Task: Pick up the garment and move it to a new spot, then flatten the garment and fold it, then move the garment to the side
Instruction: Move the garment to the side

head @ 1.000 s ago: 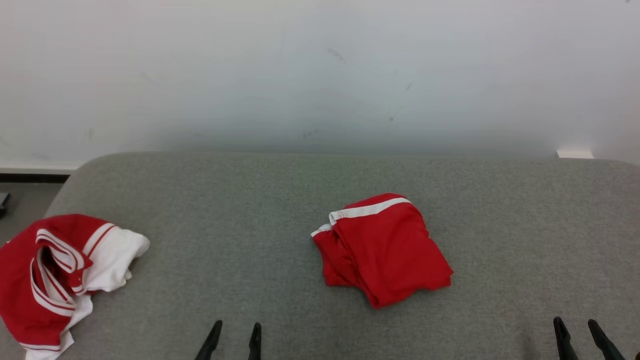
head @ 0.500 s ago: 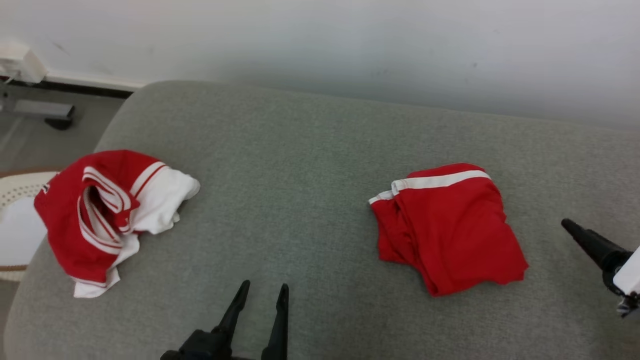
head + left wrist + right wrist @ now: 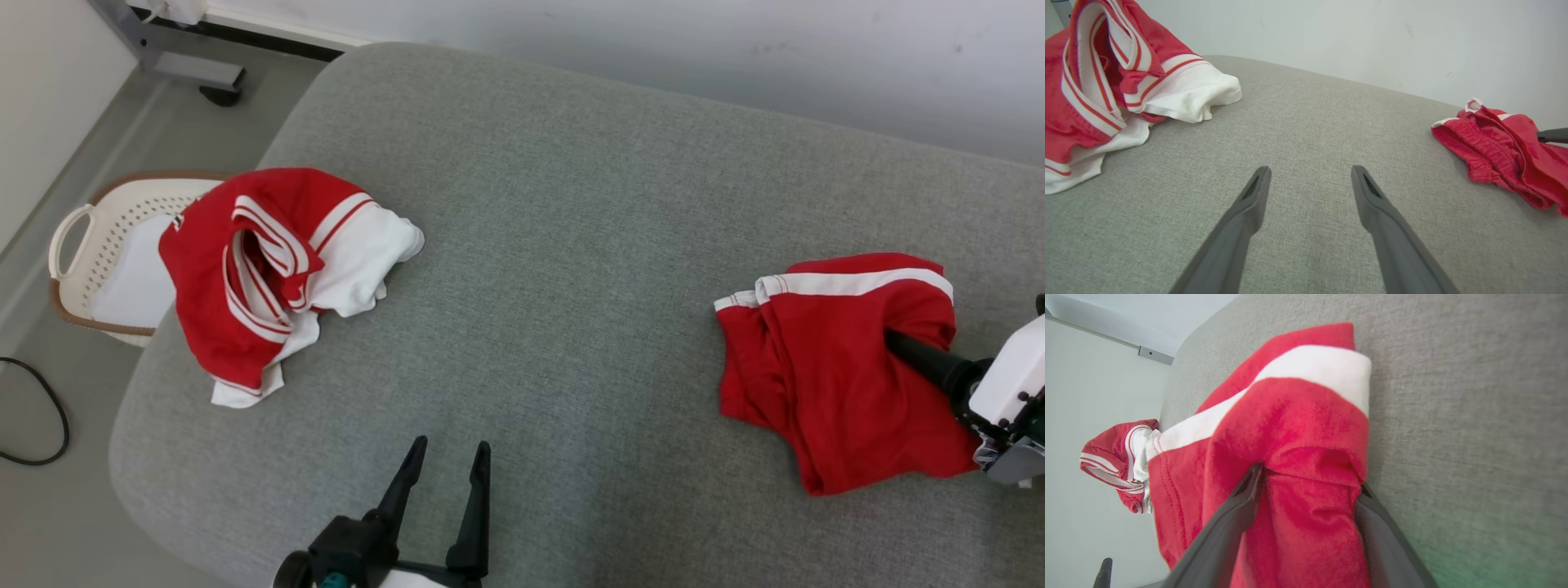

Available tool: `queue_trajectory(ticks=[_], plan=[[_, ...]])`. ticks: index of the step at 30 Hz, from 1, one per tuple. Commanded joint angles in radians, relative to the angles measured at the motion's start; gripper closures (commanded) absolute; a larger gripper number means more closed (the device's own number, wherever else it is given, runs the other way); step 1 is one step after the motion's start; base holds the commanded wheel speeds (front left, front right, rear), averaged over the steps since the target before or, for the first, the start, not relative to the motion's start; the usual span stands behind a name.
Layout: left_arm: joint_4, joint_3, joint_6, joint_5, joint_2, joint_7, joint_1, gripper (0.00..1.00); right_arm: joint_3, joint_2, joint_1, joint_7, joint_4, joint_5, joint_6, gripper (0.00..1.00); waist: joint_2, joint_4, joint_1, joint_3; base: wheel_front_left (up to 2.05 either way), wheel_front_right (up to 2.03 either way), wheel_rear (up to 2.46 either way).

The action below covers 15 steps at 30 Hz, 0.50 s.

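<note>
Left end effector [image 3: 451, 445], fingers spread and empty, hovers over bare grey cushion [image 3: 571, 245], with the folded red shorts [image 3: 833, 367] well apart to its right. Right end effector [image 3: 1309, 477] is plainly the nearer: its fingers stand spread astride a raised fold of the shorts, not yet pinching. The near-square bundle's long axis runs, by judgement, across those fingers, with the elastic waistband facing the left end effector and the white stripe beyond the fingertips.

Red shorts [image 3: 833, 384], white band along edge. Red and white jersey [image 3: 245, 269], thin red-white stripes. Plain grey woven padded surface [image 3: 571, 245]. Cream perforated basket [image 3: 122, 216], brown rim.
</note>
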Motion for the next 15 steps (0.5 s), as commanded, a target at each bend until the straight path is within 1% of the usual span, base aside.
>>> queue_trajectory(ticks=[1, 2, 3, 4, 7, 10, 15], plan=[[0.000, 0.001, 0.004, -0.006, 0.003, 0.000, -0.007, 0.00, 0.019, 0.021, 0.013, 0.030, 0.012, 0.001, -0.002, 0.00, 0.0000, 0.006, -0.0002, 0.004, 0.00, 0.00, 0.00], [0.000, 0.000, 0.007, -0.007, 0.003, 0.000, -0.007, 0.00, 0.027, 0.029, 0.016, 0.038, 0.006, 0.002, -0.002, 0.53, 0.0000, 0.006, -0.0002, 0.003, 0.00, 0.00, 0.00], [0.000, -0.001, 0.008, -0.010, 0.004, 0.000, -0.007, 0.00, 0.029, 0.033, 0.018, 0.041, -0.002, 0.005, -0.002, 0.85, 0.0000, 0.005, -0.0002, 0.001, 0.00, 0.00, 0.00], [0.000, 0.000, 0.011, -0.011, 0.004, 0.000, -0.008, 0.00, 0.028, 0.035, 0.021, 0.042, -0.012, 0.007, -0.002, 1.00, 0.0000, 0.002, -0.0002, -0.001, 0.00, 0.00, 0.00], [-0.002, 0.006, 0.013, -0.009, 0.003, 0.000, -0.005, 0.00, 0.022, 0.027, 0.026, 0.041, -0.039, 0.011, -0.002, 1.00, 0.0000, -0.018, -0.0002, -0.008, 0.00, 0.00, 0.00], [-0.003, 0.016, 0.009, 0.004, 0.004, 0.000, -0.002, 0.00, 0.010, 0.014, 0.031, 0.025, -0.065, 0.007, -0.002, 1.00, 0.0000, -0.054, -0.0002, -0.013, 0.00, 0.00, 0.00], [-0.001, 0.040, -0.002, 0.023, 0.003, 0.000, 0.000, 0.00, -0.011, -0.018, 0.039, -0.004, -0.089, -0.011, -0.002, 1.00, 0.0000, -0.148, -0.0002, -0.020, 0.00, 0.00, 0.00]])
